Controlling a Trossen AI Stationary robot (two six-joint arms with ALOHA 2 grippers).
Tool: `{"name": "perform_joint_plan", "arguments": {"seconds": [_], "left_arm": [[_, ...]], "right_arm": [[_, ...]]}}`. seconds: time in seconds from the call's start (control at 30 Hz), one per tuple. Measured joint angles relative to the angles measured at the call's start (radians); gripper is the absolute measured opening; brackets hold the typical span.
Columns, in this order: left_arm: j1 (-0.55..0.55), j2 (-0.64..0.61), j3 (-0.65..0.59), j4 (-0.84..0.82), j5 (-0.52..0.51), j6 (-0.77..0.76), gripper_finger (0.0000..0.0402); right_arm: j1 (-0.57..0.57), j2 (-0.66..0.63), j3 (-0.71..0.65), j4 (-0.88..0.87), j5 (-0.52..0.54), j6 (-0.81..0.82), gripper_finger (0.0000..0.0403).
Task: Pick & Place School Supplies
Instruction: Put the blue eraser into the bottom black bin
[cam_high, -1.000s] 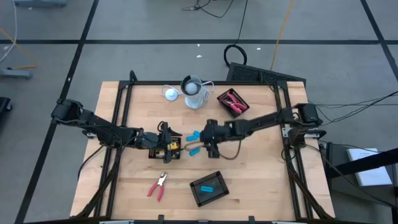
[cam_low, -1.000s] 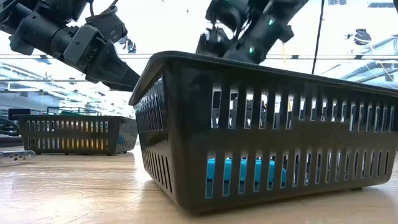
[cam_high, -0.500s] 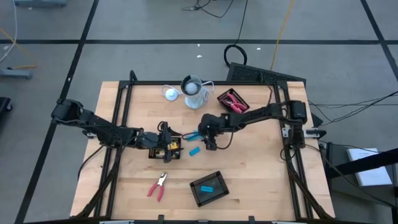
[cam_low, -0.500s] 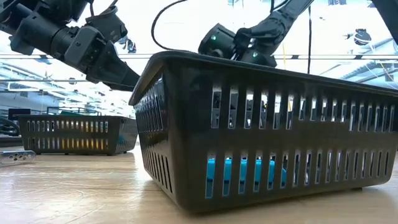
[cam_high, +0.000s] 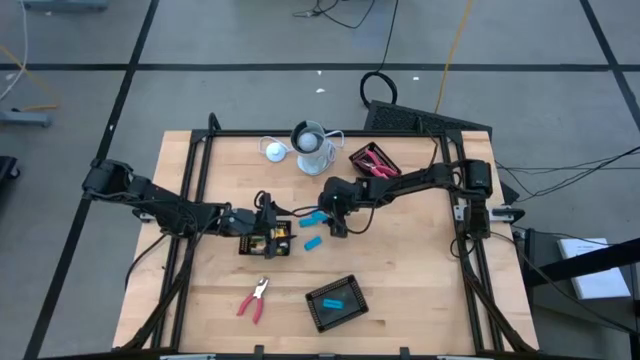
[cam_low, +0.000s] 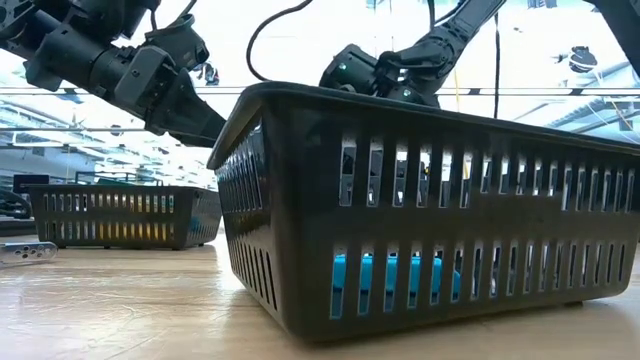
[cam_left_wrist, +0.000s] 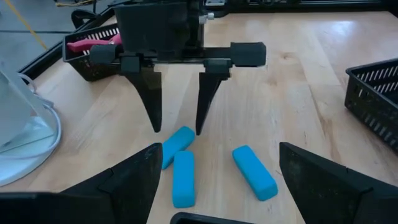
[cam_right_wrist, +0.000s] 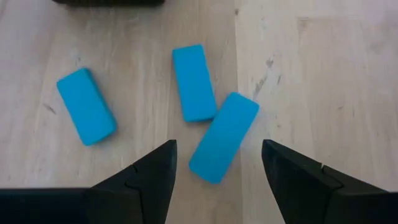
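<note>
While pointing down at a slant, right pincer (fingers spread) straddles a blue piece.

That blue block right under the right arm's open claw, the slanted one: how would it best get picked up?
From straight above, pinching the slanted blue block across its narrow width at the middle. It lies flat on the table, one end touching a neighbouring block, so the right tool likely needs turning to match its slant.

Right gripper open above three blue pieces; bare wood all round them; black tray at 11 o'clock.
</note>
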Motion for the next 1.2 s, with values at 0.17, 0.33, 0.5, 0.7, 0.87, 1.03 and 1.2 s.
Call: {"name": "perform_joint_plan", "arguments": {"seconds": [0.17, 0.33, 0.5, 0.7, 0.87, 1.03, 1.2], "left_arm": [[0.000, -0.002, 0.000, 0.002, 0.000, 0.000, 0.0326], [0.000, -0.003, 0.000, 0.000, 0.000, -0.001, 0.0326], [0.000, -0.003, 0.000, -0.001, 0.000, 0.000, 0.0326], [0.000, -0.003, 0.000, -0.001, 0.000, 0.000, 0.0326], [0.000, -0.003, 0.000, -0.002, 0.000, 0.000, 0.0326], [0.000, -0.003, 0.000, -0.002, 0.000, -0.001, 0.0326], [0.000, -0.003, 0.000, -0.007, 0.000, -0.001, 0.0326]], "right_arm": [[0.000, 0.032, -0.002, 0.027, -0.002, 0.009, 0.0226], [-0.001, 0.061, 0.008, 0.041, 0.001, 0.008, 0.0225], [0.000, 0.061, 0.007, 0.040, 0.028, 0.004, 0.0201], [0.017, 0.062, 0.007, 0.038, 0.051, -0.022, 0.0103], [0.026, 0.060, 0.007, 0.035, 0.057, -0.018, 0.0040], [0.037, 0.044, 0.007, 0.023, 0.098, -0.015, 0.0040], [0.067, -0.007, 0.003, -0.029, 0.168, -0.025, 0.0039]]}}
